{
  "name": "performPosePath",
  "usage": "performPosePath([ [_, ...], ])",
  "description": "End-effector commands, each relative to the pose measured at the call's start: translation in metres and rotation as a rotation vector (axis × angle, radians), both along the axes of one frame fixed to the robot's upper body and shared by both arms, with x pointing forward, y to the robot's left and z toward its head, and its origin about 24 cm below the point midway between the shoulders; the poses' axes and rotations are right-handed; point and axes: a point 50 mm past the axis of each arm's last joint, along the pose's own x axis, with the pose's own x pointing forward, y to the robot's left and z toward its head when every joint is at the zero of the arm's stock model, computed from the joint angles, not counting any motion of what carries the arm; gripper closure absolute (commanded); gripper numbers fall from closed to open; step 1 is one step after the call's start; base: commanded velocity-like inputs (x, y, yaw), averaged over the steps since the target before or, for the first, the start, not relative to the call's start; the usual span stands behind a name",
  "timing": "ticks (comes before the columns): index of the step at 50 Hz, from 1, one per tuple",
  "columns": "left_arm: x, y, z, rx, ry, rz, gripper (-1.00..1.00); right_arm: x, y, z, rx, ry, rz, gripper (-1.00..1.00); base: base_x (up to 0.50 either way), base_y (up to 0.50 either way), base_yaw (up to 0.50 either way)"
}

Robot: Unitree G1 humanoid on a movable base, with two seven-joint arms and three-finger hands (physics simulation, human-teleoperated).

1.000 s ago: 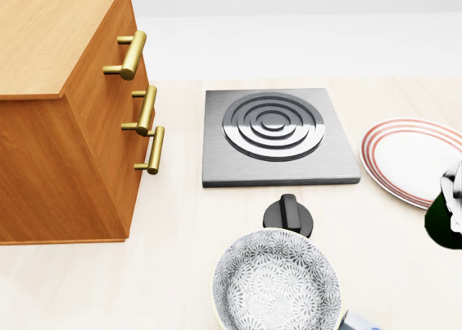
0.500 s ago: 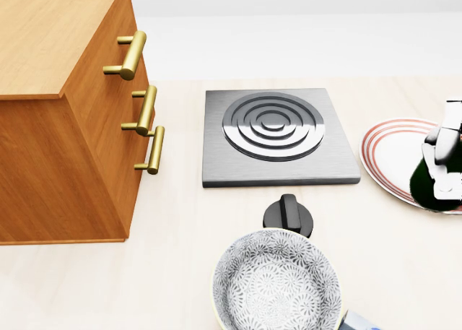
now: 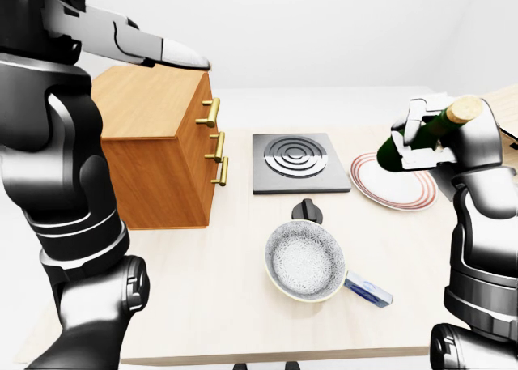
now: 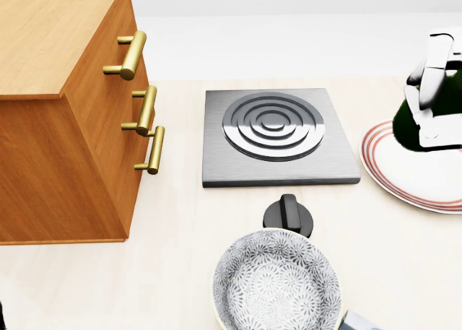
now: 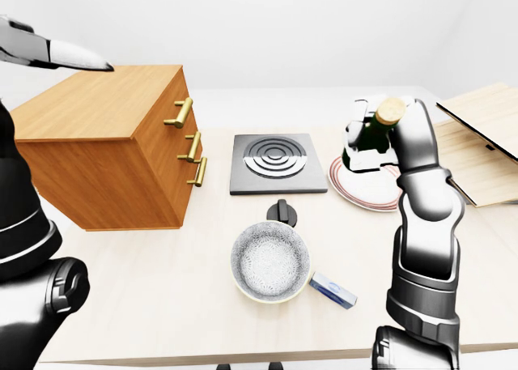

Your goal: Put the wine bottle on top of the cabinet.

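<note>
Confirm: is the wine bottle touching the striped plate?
Apart. In the left-eye view the wine bottle, gripped by the right hand, hangs tilted above the striped plate.

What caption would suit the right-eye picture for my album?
Right hand holds a wine bottle above the striped plate, with the wooden cabinet far left.

The head view looks steeply down and close on the bench [image 4: 180,272], and the right robot hand [image 4: 433,92] only enters at its right edge. The left-eye view and the right-eye view look from higher and farther away, slanting down over both arms. All three views share the cabinet [image 5: 105,143], the hob [image 3: 299,163], the plate [image 3: 396,188] just under the right robot hand [image 3: 429,139], and the bowl [image 5: 269,261].
</note>
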Motion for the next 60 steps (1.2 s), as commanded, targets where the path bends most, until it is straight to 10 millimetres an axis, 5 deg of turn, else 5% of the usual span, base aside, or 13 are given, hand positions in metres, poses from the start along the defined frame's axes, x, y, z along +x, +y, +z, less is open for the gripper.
performPosePath([
  [1,0.018,-0.035,0.007,0.035,0.037,-0.087,-1.00,0.000,0.014,0.036,0.031,-0.155,0.052,1.00,0.00,0.00,0.00],
  [12,0.025,-0.044,-0.016,0.012,0.103,-0.121,-1.00,-0.001,0.033,0.068,-0.031,-0.251,0.115,1.00,0.00,0.00,0.00],
  [26,0.027,-0.061,-0.042,-0.014,0.168,-0.177,-1.00,-0.001,0.041,0.080,-0.028,-0.292,0.153,1.00,0.00,0.00,0.00],
  [38,0.026,-0.069,-0.046,0.000,0.176,-0.191,-1.00,-0.009,0.018,0.081,0.211,-0.346,0.214,1.00,0.00,0.00,0.00],
  [60,0.028,-0.082,-0.053,0.001,0.200,-0.222,-1.00,-0.005,0.000,0.064,0.401,-0.304,0.221,1.00,0.00,0.00,0.00],
])
